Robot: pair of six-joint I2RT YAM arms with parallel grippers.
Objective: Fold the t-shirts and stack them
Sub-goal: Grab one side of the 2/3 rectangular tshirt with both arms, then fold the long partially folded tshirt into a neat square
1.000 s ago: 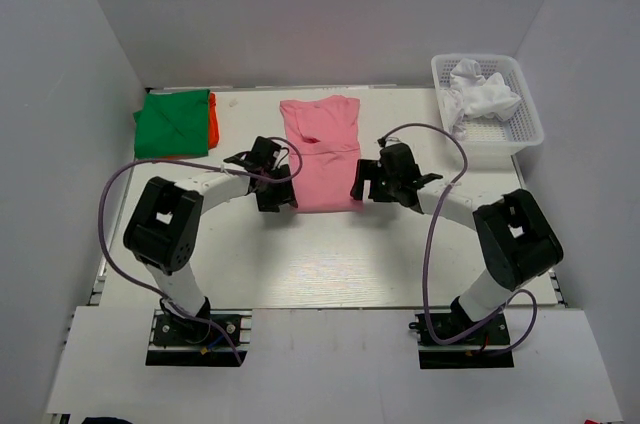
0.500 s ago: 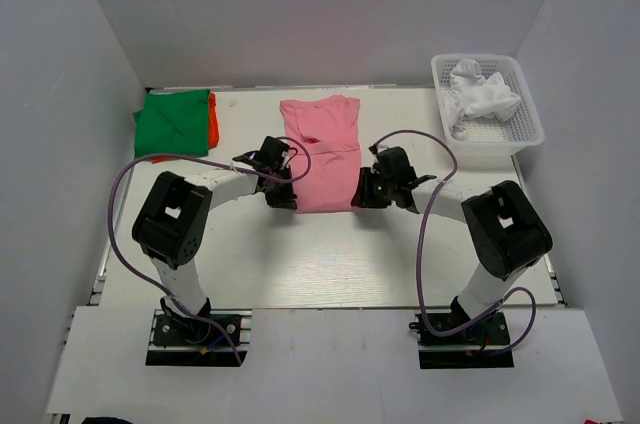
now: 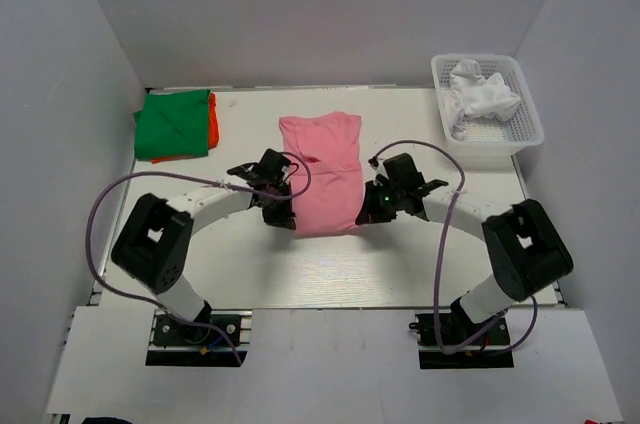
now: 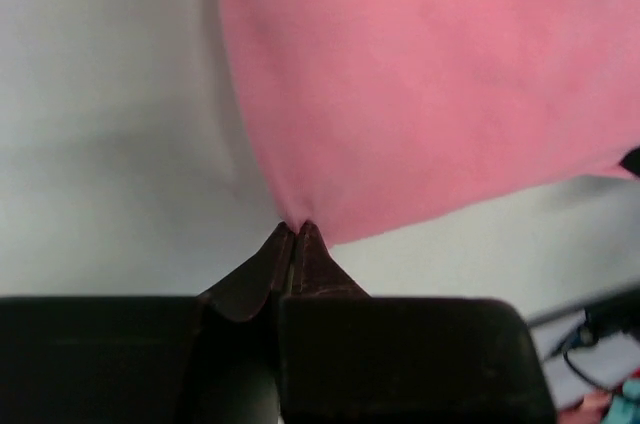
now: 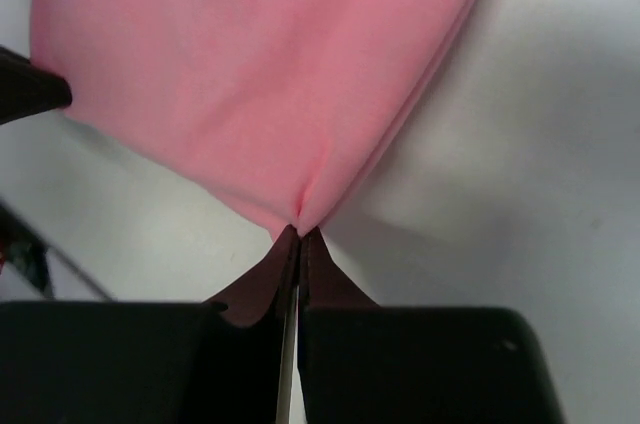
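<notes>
The pink t-shirt (image 3: pixel 325 169) lies flat in the middle of the table (image 3: pixel 330 274), already narrowed to a long strip. Its long axis runs straight away from the arms, collar end far, hem end near.

The left gripper (image 4: pixel 296 234) is closed tight on the near left corner of the hem, and the cloth puckers into its tips. The right gripper (image 5: pixel 299 236) is pinched just as tightly on the near right corner. Each arm holds the corner on its own side, and neither reaches across.

From both grippers the whole shirt stretches forward, so the next fold probably means lifting the near edge and carrying it along that axis toward the collar, with both corners kept level.

A folded green t-shirt (image 3: pixel 172 124) sits on an orange t-shirt (image 3: pixel 213 119) at the far left. A crumpled white t-shirt (image 3: pixel 480 94) waits in the basket (image 3: pixel 525 129) at the far right.
</notes>
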